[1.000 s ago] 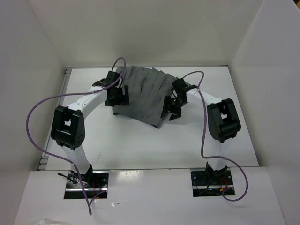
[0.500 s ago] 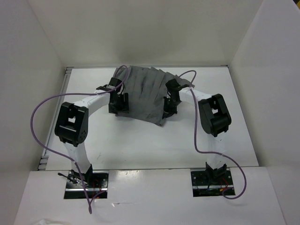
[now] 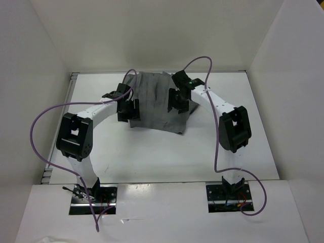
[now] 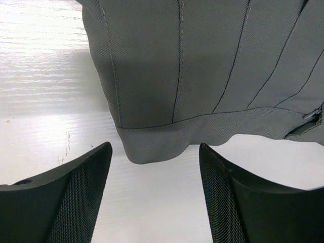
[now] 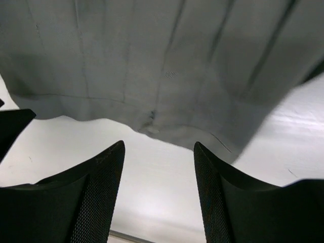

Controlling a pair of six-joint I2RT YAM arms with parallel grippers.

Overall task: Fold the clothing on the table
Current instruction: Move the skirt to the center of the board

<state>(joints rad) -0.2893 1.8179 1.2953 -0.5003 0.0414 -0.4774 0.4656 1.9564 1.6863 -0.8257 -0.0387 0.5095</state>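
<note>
The left gripper [image 4: 154, 152] is open: its two dark fingers stand well apart with nothing pinched between them. Just ahead of it lies the grey garment [image 3: 154, 101], spread on the white worktop [image 3: 152, 152]. One rounded corner of the garment's hem dips a little way into the gap between the fingertips, nearer the left-hand finger [image 4: 86, 177] than the right-hand one. Whether the cloth touches either finger cannot be told. From that corner the hem runs away to the gripper's right, and stitched seams run up the cloth away from the gripper, with a slight fold along the edge.

The right gripper [image 5: 159, 147] is also open, its fingers wide apart and holding nothing. The garment's wavy edge runs across just ahead of its fingertips, with bare worktop showing between the fingers. The cloth stretches on beyond both sides of the gap, reaching nearest the gripper on its right.

From above, the garment sits between the two grippers, on the far part of the worktop. The left gripper is at the cloth's left edge, and the right gripper hangs over its right part, farther from the arm bases than the left one.
</note>
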